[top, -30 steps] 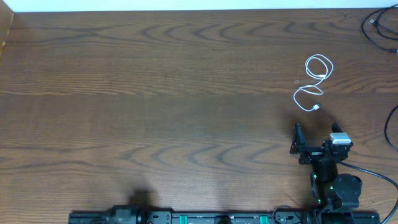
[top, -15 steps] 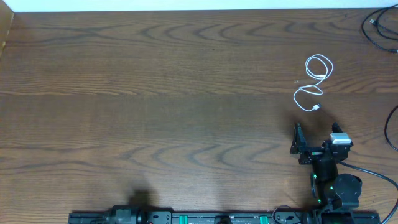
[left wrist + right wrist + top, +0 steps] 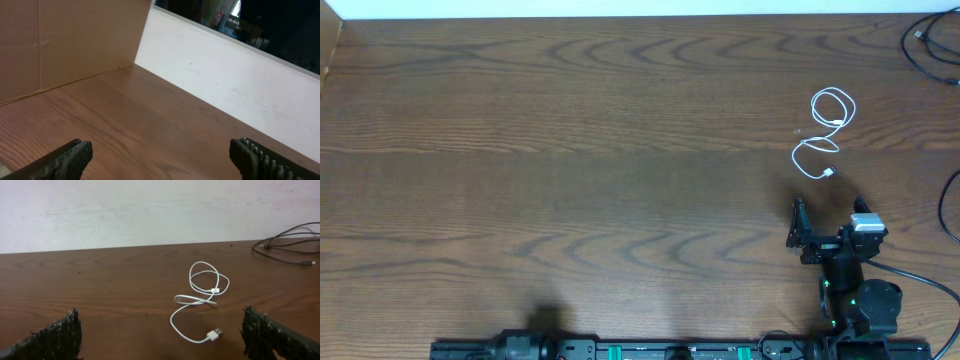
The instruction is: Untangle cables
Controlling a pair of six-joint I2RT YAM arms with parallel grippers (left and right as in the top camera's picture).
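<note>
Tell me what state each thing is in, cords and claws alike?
white cable: lying loose on the table, curled in loops, not held.
black cables: at the far right edge, apart from the white one, untouched.
right gripper: open, empty, facing the white cable.
left gripper: open, empty.

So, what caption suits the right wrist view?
Open right gripper facing a looped thin white cable on the brown wooden table, thin black cables lying apart beyond.
</note>
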